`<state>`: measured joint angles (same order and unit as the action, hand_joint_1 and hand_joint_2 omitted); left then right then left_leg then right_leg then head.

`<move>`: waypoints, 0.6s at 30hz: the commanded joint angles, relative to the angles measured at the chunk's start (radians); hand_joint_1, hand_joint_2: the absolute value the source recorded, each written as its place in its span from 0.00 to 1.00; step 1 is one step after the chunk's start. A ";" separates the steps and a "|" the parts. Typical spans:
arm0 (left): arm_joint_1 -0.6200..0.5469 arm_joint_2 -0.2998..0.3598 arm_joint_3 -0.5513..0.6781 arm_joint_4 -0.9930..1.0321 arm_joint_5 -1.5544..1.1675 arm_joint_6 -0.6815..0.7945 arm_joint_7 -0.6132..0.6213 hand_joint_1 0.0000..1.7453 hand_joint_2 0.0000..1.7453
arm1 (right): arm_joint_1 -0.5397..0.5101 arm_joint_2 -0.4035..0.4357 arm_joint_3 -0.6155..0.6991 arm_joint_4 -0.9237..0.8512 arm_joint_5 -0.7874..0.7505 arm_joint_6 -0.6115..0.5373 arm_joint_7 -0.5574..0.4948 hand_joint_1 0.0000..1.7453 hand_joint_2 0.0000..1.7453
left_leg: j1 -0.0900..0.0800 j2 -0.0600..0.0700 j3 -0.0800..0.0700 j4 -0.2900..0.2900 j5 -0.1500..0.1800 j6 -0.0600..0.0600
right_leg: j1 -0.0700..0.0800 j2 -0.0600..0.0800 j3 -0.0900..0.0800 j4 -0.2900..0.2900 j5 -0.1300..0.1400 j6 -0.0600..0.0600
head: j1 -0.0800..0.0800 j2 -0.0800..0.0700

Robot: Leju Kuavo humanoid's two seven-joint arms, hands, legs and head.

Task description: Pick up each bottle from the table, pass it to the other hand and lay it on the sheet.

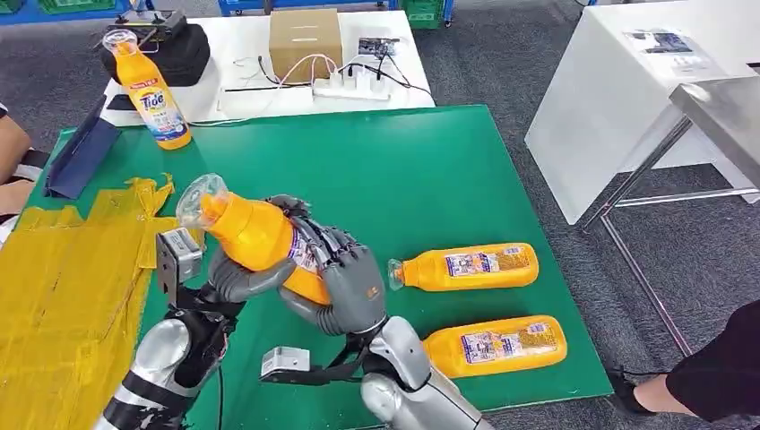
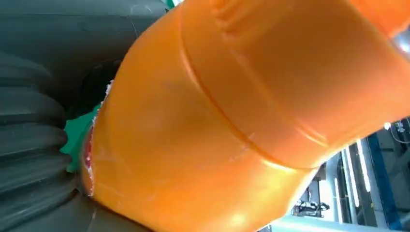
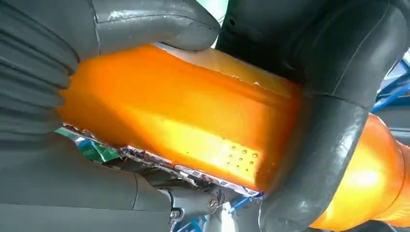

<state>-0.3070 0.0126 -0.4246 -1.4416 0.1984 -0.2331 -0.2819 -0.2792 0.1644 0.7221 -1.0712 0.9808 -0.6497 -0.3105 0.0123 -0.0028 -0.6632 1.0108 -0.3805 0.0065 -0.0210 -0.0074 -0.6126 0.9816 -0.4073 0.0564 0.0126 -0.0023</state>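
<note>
the orange bottle [image 1: 255, 240] is in the air above the near left part of the green sheet [image 1: 376, 179], gripped by both hands at once: the right hand [image 1: 345, 273] wraps its lower body and the left hand [image 1: 235, 279] closes on it just under the shoulder. its long axis tilts, cap [image 1: 199, 199] up toward the sheet's left edge, base down toward the right arm. the hand-over looks midway; both hands are equally near, so the next move hinges on which one lets go.

Both silver arms come up and meet in the middle. The left hand [image 1: 235, 278] wraps under the orange bottle [image 1: 255, 235], thumb curled round it. The right hand [image 1: 345, 278] grips the same bottle from the other side, its dark fingers [image 1: 324, 240] lying over the top.
</note>
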 commanded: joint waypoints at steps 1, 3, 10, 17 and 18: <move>-0.053 -0.040 -0.003 0.064 0.006 0.023 0.005 1.00 1.00 | -0.003 -0.017 0.075 0.063 -0.016 -0.031 -0.011 0.73 1.00 | 0.001 -0.002 0.003 0.000 -0.001 0.000 | 0.001 -0.002 0.004 -0.001 -0.001 -0.002 | 0.000 0.000; -0.054 -0.043 0.009 0.068 0.013 0.033 0.008 1.00 1.00 | 0.002 -0.018 0.064 0.048 -0.027 -0.038 -0.010 0.34 1.00 | 0.001 -0.003 0.006 0.000 -0.002 0.000 | 0.001 -0.003 0.008 0.000 -0.003 -0.003 | 0.000 0.000; -0.055 -0.049 0.024 0.072 0.025 0.045 0.013 1.00 1.00 | -0.001 -0.020 0.057 0.044 -0.030 -0.038 -0.010 0.83 1.00 | 0.000 -0.002 0.003 0.000 -0.001 0.000 | 0.001 -0.002 0.004 0.000 -0.002 -0.002 | 0.000 0.000; -0.058 -0.051 0.028 0.080 0.035 0.053 0.017 1.00 1.00 | 0.016 -0.007 0.020 0.025 -0.035 -0.048 -0.039 0.00 1.00 | 0.001 -0.002 0.005 0.000 -0.002 0.000 | 0.001 -0.002 0.006 0.000 -0.003 -0.003 | 0.000 0.000; -0.058 -0.051 0.028 0.080 0.035 0.053 0.017 1.00 1.00 | 0.016 -0.007 0.020 0.025 -0.035 -0.048 -0.039 0.00 1.00 | 0.000 -0.002 0.002 0.000 -0.001 0.000 | 0.001 -0.002 0.003 0.000 -0.001 -0.002 | 0.000 0.000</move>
<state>-0.3051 -0.0092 -0.4131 -1.4343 0.2289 -0.1839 -0.2743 -0.2674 0.1644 0.7225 -1.0681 0.9434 -0.6794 -0.3300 0.0123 -0.0030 -0.6637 1.0108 -0.3805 0.0065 -0.0210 -0.0075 -0.6127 0.9816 -0.4073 0.0565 0.0126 -0.0023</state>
